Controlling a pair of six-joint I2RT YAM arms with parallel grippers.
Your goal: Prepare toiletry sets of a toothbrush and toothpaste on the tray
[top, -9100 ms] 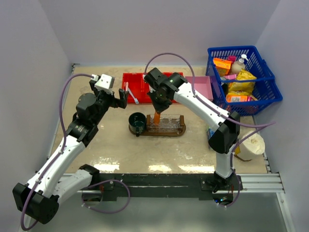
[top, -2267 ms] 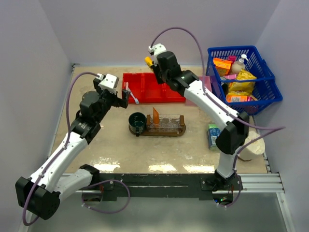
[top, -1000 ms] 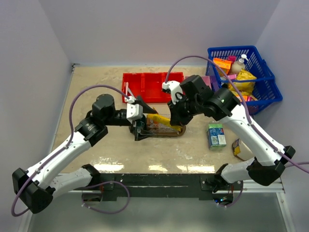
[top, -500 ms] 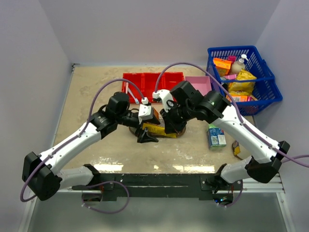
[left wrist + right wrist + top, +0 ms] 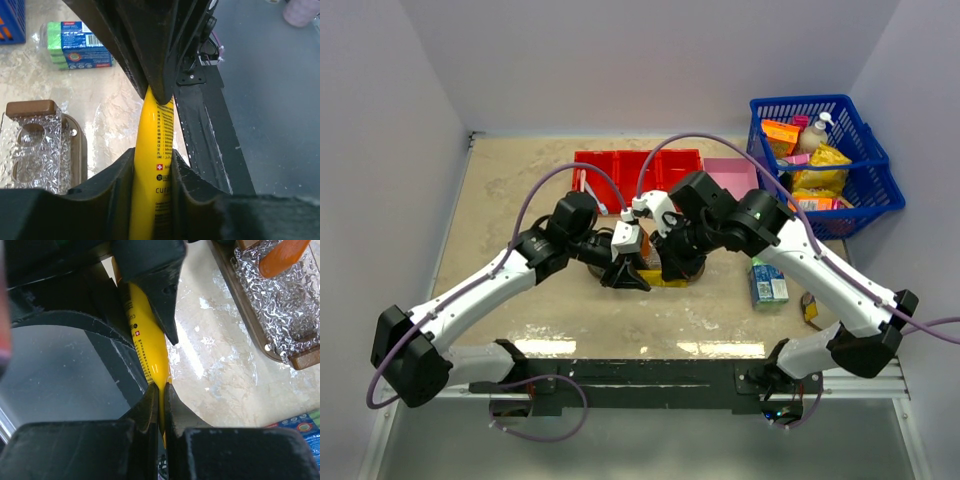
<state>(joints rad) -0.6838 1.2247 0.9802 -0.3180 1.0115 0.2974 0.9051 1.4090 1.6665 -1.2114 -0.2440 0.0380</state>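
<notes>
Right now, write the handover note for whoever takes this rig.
Right gripper: shut on the yellow toothpaste's flat end.
Left gripper: closed around the same tube, beside the tray.
Done: orange toothpaste stands in the tray's clear holder.
To do: release one grip, set the yellow tube on the tray, then pair each with a toothbrush from the red bin.

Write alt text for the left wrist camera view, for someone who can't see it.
A flat yellow toothpaste tube runs up the middle, the left gripper closed on its near part and the right gripper pinching its far end. At left, a dark brown wooden tray carries a clear crinkled plastic rack; a green-and-blue packet lies beyond.
</notes>
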